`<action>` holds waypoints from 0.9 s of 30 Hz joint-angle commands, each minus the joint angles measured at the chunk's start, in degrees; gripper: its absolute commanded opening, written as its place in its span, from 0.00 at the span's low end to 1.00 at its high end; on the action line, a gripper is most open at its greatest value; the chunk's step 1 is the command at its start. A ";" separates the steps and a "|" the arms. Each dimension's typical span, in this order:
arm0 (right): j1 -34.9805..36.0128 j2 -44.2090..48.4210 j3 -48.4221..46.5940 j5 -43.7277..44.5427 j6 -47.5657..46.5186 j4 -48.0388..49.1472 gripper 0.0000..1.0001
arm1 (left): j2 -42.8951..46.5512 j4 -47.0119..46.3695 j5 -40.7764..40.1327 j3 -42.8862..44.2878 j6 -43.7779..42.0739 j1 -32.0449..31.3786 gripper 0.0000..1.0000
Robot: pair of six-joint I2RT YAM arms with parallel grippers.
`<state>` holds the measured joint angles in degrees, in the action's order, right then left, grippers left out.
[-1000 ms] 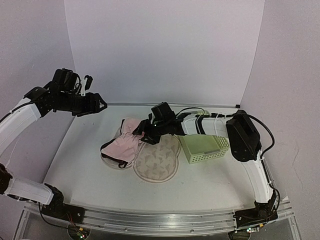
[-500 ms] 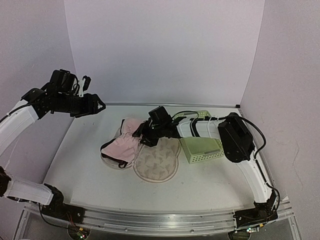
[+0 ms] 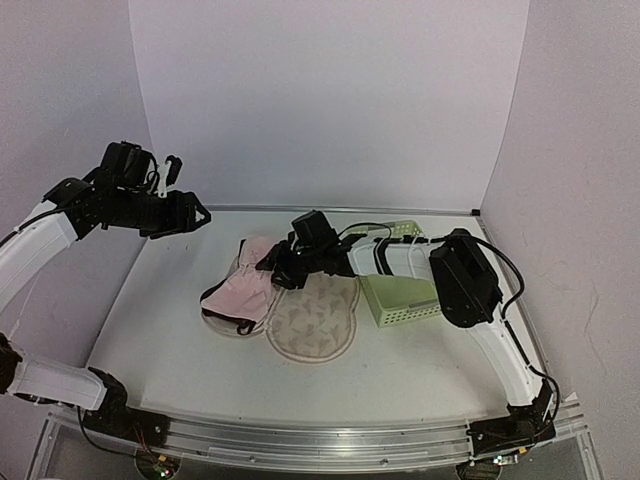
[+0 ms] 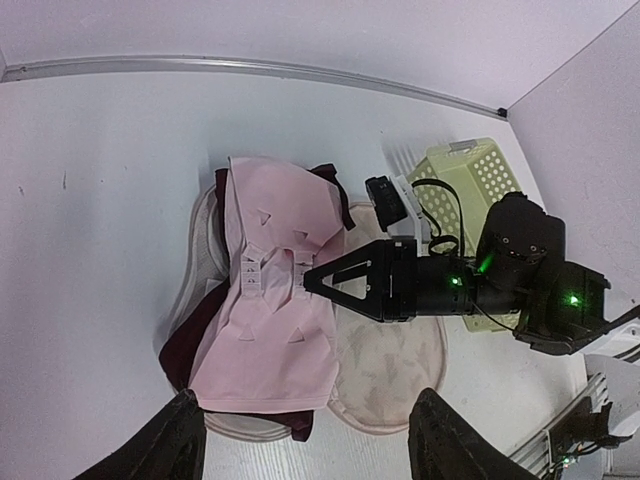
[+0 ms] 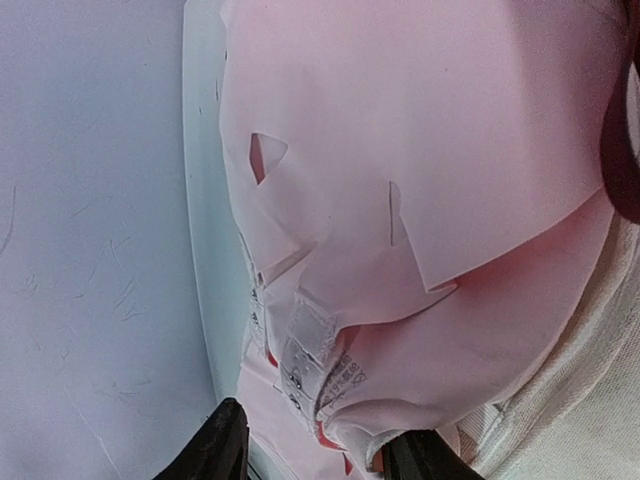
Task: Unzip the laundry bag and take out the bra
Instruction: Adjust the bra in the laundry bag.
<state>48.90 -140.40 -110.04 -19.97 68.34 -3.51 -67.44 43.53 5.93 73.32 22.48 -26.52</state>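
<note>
The laundry bag lies open on the table, its patterned right half showing; the left half lies under the bra. The bra lies on it, pale pink inner side up with maroon edges. My right gripper is low at the bra's right edge. In the right wrist view its jaws stand apart, with the bra's hook band between them. My left gripper is open and empty, raised at the back left. In the left wrist view it looks down on the bra and the bag.
A pale green mesh basket stands right of the bag, under my right arm, and also shows in the left wrist view. The back wall and side walls enclose the table.
My right gripper has moved slightly left, staying at the bra's edge. The left arm has hardly moved.
</note>
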 commanded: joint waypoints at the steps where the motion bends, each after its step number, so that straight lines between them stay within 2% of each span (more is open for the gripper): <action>1: 0.79 -0.83 -2.96 -1.48 1.05 3.07 0.46 | 1.39 -1.09 -0.48 -0.12 -0.64 -0.11 0.71; 5: 0.84 -2.35 -4.55 -2.33 1.76 4.54 0.45 | 1.04 -0.99 -0.39 0.27 -0.92 -0.11 0.70; 17: 0.87 -5.55 -8.20 -2.55 2.94 4.71 0.24 | 1.40 -0.25 -0.84 0.36 -1.30 -0.11 0.71; 20: 0.92 -5.81 -8.52 -2.67 3.03 5.00 0.17 | 1.60 0.14 -1.00 0.25 -1.47 -0.06 0.71; 24: 0.88 -4.86 -7.85 -2.71 2.71 5.72 0.00 | 1.80 0.39 -1.40 0.00 -1.65 -0.06 0.71; 27: 0.90 -2.85 -5.47 -2.30 2.23 6.50 0.00 | 1.64 0.42 -1.54 -0.02 -1.81 -0.05 0.71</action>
<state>49.43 -145.34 -115.57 -22.20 71.35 -0.67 -67.42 44.12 5.72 73.32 22.13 -26.52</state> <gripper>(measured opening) 0.017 0.710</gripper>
